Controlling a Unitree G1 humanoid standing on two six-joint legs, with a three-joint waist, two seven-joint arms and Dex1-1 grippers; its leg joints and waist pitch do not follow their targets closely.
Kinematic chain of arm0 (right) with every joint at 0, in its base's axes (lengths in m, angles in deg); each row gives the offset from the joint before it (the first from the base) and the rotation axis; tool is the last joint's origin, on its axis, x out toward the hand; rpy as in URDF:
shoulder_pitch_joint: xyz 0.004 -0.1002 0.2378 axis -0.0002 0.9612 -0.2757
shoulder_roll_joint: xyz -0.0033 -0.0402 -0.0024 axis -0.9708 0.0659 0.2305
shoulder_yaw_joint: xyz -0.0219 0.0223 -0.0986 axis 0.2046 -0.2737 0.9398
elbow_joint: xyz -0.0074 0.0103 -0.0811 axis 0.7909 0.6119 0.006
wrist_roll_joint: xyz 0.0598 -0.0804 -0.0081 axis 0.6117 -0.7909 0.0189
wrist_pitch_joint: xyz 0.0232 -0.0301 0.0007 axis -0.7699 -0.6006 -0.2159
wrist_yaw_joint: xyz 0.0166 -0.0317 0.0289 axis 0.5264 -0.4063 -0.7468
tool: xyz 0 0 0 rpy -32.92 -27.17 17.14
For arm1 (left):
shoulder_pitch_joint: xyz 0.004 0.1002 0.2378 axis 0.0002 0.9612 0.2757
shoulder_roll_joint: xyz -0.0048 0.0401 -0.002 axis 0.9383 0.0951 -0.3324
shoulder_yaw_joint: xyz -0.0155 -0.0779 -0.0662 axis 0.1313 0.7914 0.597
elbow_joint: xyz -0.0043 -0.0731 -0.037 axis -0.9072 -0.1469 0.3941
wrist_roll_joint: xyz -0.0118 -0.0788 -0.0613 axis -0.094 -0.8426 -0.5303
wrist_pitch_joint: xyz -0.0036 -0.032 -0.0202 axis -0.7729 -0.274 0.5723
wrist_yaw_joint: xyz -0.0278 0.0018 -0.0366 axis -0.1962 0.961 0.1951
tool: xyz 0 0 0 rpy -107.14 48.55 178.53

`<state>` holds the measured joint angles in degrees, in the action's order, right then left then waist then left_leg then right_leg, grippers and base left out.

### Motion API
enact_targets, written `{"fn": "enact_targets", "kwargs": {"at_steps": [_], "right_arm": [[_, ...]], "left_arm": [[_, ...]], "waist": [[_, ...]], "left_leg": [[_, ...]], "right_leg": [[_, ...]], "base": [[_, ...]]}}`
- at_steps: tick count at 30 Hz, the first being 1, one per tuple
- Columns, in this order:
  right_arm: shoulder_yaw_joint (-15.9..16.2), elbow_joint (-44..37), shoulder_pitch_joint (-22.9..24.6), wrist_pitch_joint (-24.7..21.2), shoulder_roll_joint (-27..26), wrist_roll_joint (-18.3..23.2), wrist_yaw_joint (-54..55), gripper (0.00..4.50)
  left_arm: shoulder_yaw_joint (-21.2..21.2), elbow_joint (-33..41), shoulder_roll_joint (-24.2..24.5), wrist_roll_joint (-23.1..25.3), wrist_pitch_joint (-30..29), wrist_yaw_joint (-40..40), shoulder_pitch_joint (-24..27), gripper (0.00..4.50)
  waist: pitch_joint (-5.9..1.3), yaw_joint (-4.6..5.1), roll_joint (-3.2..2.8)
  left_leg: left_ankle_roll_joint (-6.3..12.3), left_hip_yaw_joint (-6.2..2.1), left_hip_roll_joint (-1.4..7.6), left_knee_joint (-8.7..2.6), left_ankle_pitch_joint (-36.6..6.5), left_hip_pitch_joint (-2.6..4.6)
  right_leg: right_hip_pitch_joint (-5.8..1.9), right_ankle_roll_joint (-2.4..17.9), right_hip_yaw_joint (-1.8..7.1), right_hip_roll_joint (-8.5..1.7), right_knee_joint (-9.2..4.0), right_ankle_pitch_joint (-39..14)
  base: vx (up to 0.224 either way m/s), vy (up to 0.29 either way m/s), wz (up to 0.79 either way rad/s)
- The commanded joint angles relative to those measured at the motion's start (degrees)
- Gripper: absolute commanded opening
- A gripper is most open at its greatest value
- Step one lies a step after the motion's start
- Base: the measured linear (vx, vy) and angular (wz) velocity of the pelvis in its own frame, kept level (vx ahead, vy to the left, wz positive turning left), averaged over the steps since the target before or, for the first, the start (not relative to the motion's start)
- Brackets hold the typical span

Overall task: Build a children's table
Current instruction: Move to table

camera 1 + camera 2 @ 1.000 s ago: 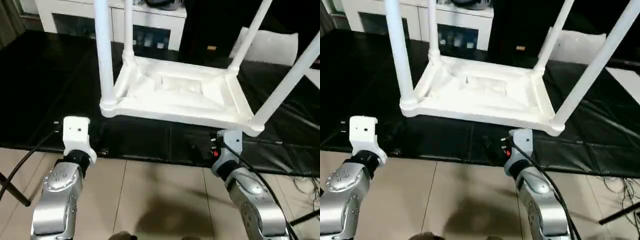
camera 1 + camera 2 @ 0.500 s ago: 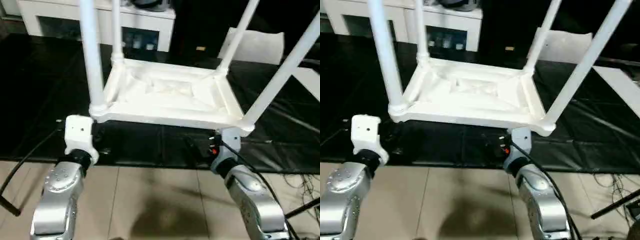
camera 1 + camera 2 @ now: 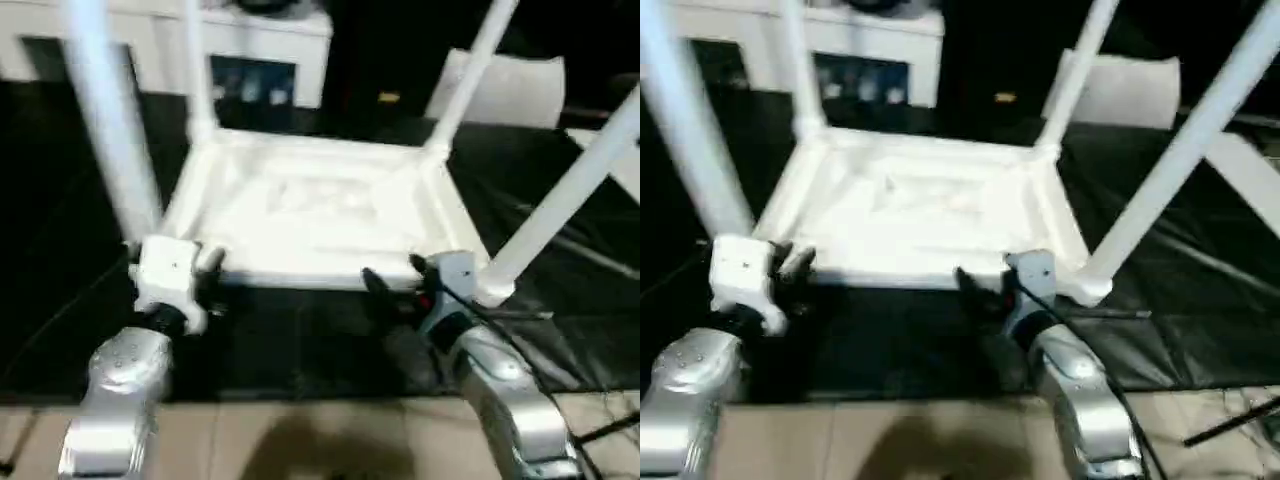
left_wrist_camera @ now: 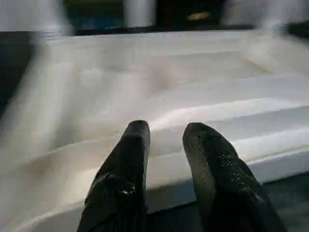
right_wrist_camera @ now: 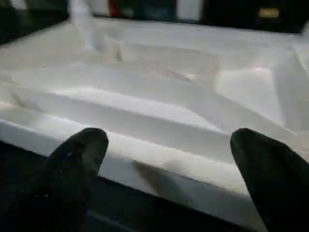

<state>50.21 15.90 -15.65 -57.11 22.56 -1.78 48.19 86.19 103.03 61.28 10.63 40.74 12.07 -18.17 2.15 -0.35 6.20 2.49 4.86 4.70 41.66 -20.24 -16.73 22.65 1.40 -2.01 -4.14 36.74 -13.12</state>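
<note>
I see one children's table [image 3: 320, 215] lying upside down in the middle of the head views, its square top flat on a black mat [image 3: 60, 220] and its ribbed underside facing up. I count four legs standing up from the four corner sockets: one thick and close at the upper left [image 3: 105, 130], one thinner behind it at the far left corner [image 3: 195, 70], one at the far right corner [image 3: 470, 70], and one leaning out toward the right edge [image 3: 570, 200].

Two grippers sit at the near edge of the tabletop. My left gripper [image 4: 164, 140] is at the lower left of the head views, just at the near left corner. In its wrist view the two black fingers [image 4: 130, 164] stand a narrow gap apart, with nothing between them, their tips over the white rim. My right gripper [image 5: 169, 145] is at the lower centre right, close to the near right corner. Its wrist view shows the two fingers [image 5: 77, 159] spread wide, the white edge of the tabletop lying across the gap beyond them; I cannot tell whether either tip touches it.

In the upper left of the head views stands one white cabinet [image 3: 250, 50] with glass doors. One flat white panel [image 3: 520, 85] sits at the upper right. A strip of tan floor [image 3: 300, 440] runs along the bottom.
</note>
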Motion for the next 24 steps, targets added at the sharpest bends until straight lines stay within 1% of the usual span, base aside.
{"fn": "enact_targets", "kwargs": {"at_steps": [1, 2, 3, 4, 5, 6, 7, 8, 9, 10, 11, 12, 13, 14, 15, 16, 17, 18, 19, 20, 21, 22, 23, 24], "right_arm": [[-0.11, -0.94, 0.09, 0.31, -0.10, 0.01, -0.73, 4.50], [-0.11, -1.00, 0.21, 0.29, -0.04, 0.11, -0.87, 4.50], [-0.13, -1.03, 0.26, 0.26, -0.02, 0.20, -0.96, 4.50], [-0.14, -1.07, 0.33, 0.53, 0.15, 0.64, -1.58, 4.50], [-0.13, -1.05, 0.31, 0.58, 0.23, 0.75, -1.74, 4.50], [-0.10, -1.01, 0.30, 0.61, 0.31, 0.83, -1.86, 4.50], [-0.09, -1.00, 0.29, 0.62, 0.33, 0.86, -1.90, 4.50], [-0.15, -0.78, 0.12, 0.80, 0.58, 1.06, -2.27, 4.50], [-0.36, -0.29, -0.29, 0.89, 0.95, 1.40, -2.67, 4.50], [-0.44, -0.13, -0.42, 0.87, 1.07, 1.49, -2.83, 4.50], [-0.41, -0.11, -0.45, 0.85, 1.12, 1.49, -2.93, 4.50], [0.09, 0.01, -0.81, 0.64, 1.81, 1.52, -4.40, 4.50], [0.53, 0.00, -1.00, 0.49, 2.31, 1.51, -5.47, 4.50], [1.05, -0.05, -1.16, 0.38, 2.84, 1.45, -6.49, 4.50], [1.05, -0.05, -1.16, 0.38, 2.84, 1.45, -6.49, 4.50], [2.05, -0.19, -1.41, 0.43, 3.77, 1.52, -8.32, 4.50], [2.11, -0.20, -1.43, 0.43, 3.84, 1.51, -8.41, 4.50], [3.00, -0.22, -1.72, 0.41, 4.91, 1.44, -10.12, 4.50], [3.26, -0.22, -1.83, 0.18, 5.41, 1.78, -11.17, 4.50], [3.63, -0.47, -2.03, -0.57, 6.34, 2.98, -13.15, 4.50], [3.81, -0.68, -2.12, -1.08, 6.73, 3.61, -14.09, 4.50], [3.81, -0.68, -2.12, -1.08, 6.73, 3.61, -14.09, 4.50], [4.04, -1.13, -2.25, -1.97, 7.35, 4.14, -15.53, 4.50], [4.04, -1.15, -2.25, -1.99, 7.37, 4.16, -15.58, 4.50]], "left_arm": [[1.02, 2.71, 1.05, -3.60, 2.69, 3.69, 2.33, 1.61], [1.44, 3.00, 1.17, -4.59, 3.69, 4.70, 3.00, 1.61], [1.71, 3.17, 1.25, -5.15, 4.31, 5.30, 3.35, 1.61], [1.83, 4.02, 2.16, -6.54, 5.25, 7.69, 4.89, 1.71], [1.88, 4.50, 2.71, -7.60, 4.92, 9.22, 5.77, 1.89], [1.86, 4.71, 3.16, -8.00, 4.64, 9.98, 6.28, 1.96], [1.85, 4.79, 3.31, -8.14, 4.54, 10.25, 6.46, 2.01], [2.31, 4.92, 4.15, -9.00, 4.16, 11.66, 7.25, 2.05], [3.05, 4.92, 5.34, -9.82, 3.72, 13.20, 8.07, 2.14], [3.16, 4.87, 5.85, -10.09, 3.88, 13.50, 8.32, 2.27], [3.20, 4.85, 5.92, -10.07, 3.92, 13.47, 8.34, 2.39], [4.21, 4.32, 6.77, -10.29, 4.41, 13.15, 8.63, 2.46], [5.08, 3.77, 7.27, -10.52, 5.00, 13.11, 8.76, 2.50], [5.98, 3.25, 7.55, -11.11, 5.19, 13.30, 8.90, 2.59], [5.98, 3.25, 7.55, -11.11, 5.19, 13.30, 8.90, 2.71], [7.34, 2.51, 8.53, -11.77, 5.68, 14.32, 9.58, 2.83], [7.42, 2.49, 8.57, -11.83, 5.68, 14.39, 9.65, 2.89], [9.00, 2.24, 9.51, -12.73, 5.97, 15.60, 11.10, 2.91], [10.10, 1.95, 10.01, -12.79, 6.35, 15.81, 11.87, 2.91], [12.83, 1.34, 10.78, -13.91, 6.78, 16.23, 13.05, 3.06], [14.01, 1.08, 11.13, -14.46, 6.87, 16.38, 13.46, 3.20], [14.01, 1.08, 11.13, -14.46, 6.87, 16.38, 13.46, 3.30], [16.04, 0.36, 12.02, -15.31, 7.68, 16.72, 14.16, 3.40], [16.12, 0.35, 12.04, -15.36, 7.70, 16.73, 14.19, 3.40]], "waist": [[-2.45, -1.49, 0.77], [-1.76, -1.28, -0.38], [-1.48, -0.97, -1.24], [-1.98, -1.22, -4.11], [-3.01, 0.56, -3.97], [-3.30, 0.81, -4.04], [-2.81, 0.58, -3.91], [-2.16, 0.34, -2.92], [-1.65, -0.10, -2.82], [-1.48, -0.07, -2.81], [-1.33, -0.04, -2.61], [-0.77, 0.02, -2.71], [-0.70, -0.06, -2.85], [-0.52, 0.02, -2.93], [-0.54, -0.04, -2.90], [-0.81, 0.06, -3.06], [-0.81, 0.06, -3.06], [-0.79, 0.06, -3.44], [-0.95, 0.06, -3.38], [-1.06, 0.07, -3.67], [-1.17, 0.10, -3.53], [-1.23, 0.02, -3.56], [-1.38, -0.06, -3.53], [-1.40, -0.18, -3.60]], "left_leg": [[-3.40, -1.02, 2.13, -1.36, 11.60, -5.49], [-5.44, -0.88, 3.27, -4.35, 17.30, -4.95], [-5.64, -0.90, 4.08, -7.21, 20.97, -4.89], [-4.54, -1.03, 6.69, -11.28, 23.83, -4.43], [-3.15, -2.16, 9.12, -9.17, 34.80, -2.74], [-2.16, -2.61, 8.62, -8.40, 43.63, -1.33], [-2.22, -1.91, 8.09, -8.60, 42.17, -1.77], [-2.78, -0.66, 7.42, -9.75, 30.99, -3.07], [-4.03, -0.06, 7.59, -10.88, 15.70, -3.63], [-4.72, -0.02, 7.91, -11.42, 8.97, -3.59], [-5.11, 0.00, 8.05, -11.81, 3.70, -3.63], [-5.94, 0.18, 8.15, -12.43, -6.44, -3.46], [-6.00, 0.32, 8.12, -12.39, -8.16, -3.29], [-6.10, 0.61, 8.26, -12.37, -9.98, -3.19], [-6.22, 0.86, 8.29, -12.24, -10.34, -3.03], [-6.32, 1.18, 8.37, -12.13, -9.20, -3.32], [-6.32, 1.18, 8.37, -12.13, -9.20, -3.32], [-6.15, 1.23, 8.56, -12.39, -7.67, -3.67], [-6.00, 1.26, 8.55, -12.27, -7.10, -3.66], [-5.63, 1.34, 8.53, -12.22, -5.61, -3.68], [-4.98, 1.52, 8.49, -12.10, -4.11, -3.67], [-4.59, 1.62, 8.45, -12.05, -3.46, -3.55], [-4.18, 1.60, 8.51, -11.96, -1.73, -3.54], [-3.71, 1.72, 8.64, -11.95, -0.46, -3.40]], "right_leg": [[-8.30, 16.49, 6.79, -9.46, -5.65, 10.23], [-6.43, 17.52, 4.15, -8.08, -5.43, 21.48], [-5.32, 16.22, 1.91, -6.42, -5.01, 21.93], [-5.38, 12.29, 0.34, -3.04, -3.88, 18.92], [-3.96, 9.77, 0.41, -1.32, -1.35, 23.02], [-3.05, 9.02, 1.16, -2.03, -1.78, 23.71], [-3.27, 8.95, 1.43, -2.46, -2.66, 22.72], [-4.57, 9.38, 1.99, -3.37, -3.74, 18.24], [-5.14, 9.77, 2.37, -3.99, -4.54, 9.61], [-5.18, 9.80, 2.45, -4.10, -4.82, 4.94], [-5.23, 9.64, 2.55, -4.12, -5.12, 0.39], [-4.50, 8.60, 3.00, -4.12, -6.22, -13.15], [-4.15, 8.28, 3.16, -4.12, -6.60, -16.21], [-3.61, 7.68, 3.39, -4.16, -7.04, -20.20], [-3.30, 7.43, 3.40, -4.05, -7.23, -21.45], [-3.30, 7.00, 3.41, -3.85, -7.13, -20.80], [-3.30, 7.00, 3.41, -3.85, -7.13, -20.80], [-3.30, 7.27, 3.36, -3.71, -6.75, -17.72], [-3.34, 7.46, 3.34, -3.62, -6.60, -16.29], [-3.39, 8.12, 3.36, -3.50, -6.28, -13.03], [-3.48, 8.82, 3.34, -3.39, -6.10, -9.90], [-3.50, 9.05, 3.32, -3.35, -6.10, -8.74], [-3.65, 9.67, 3.24, -3.36, -5.86, -6.14], [-3.55, 10.31, 3.19, -3.32, -5.68, -3.78]], "base": [[0.171, -0.039, -0.16], [0.122, -0.033, -0.14], [0.116, 0.006, -0.12], [0.116, 0.006, -0.12], [0.138, 0.034, -0.06], [0.089, 0.026, -0.01], [0.089, 0.026, -0.01], [0.000, 0.000, 0.00], [0.000, 0.000, 0.00], [0.000, 0.000, 0.00], [-0.086, 0.001, -0.09], [-0.087, -0.015, -0.07], [-0.087, -0.015, -0.07], [-0.060, -0.025, -0.02], [0.000, 0.000, 0.00], [0.000, 0.000, 0.00], [0.000, 0.000, 0.00], [0.000, 0.000, 0.00], [0.000, 0.000, 0.00], [0.000, 0.000, 0.00], [0.000, 0.000, 0.00], [0.000, 0.000, 0.00], [0.000, 0.000, 0.00], [0.000, 0.000, 0.00]]}}
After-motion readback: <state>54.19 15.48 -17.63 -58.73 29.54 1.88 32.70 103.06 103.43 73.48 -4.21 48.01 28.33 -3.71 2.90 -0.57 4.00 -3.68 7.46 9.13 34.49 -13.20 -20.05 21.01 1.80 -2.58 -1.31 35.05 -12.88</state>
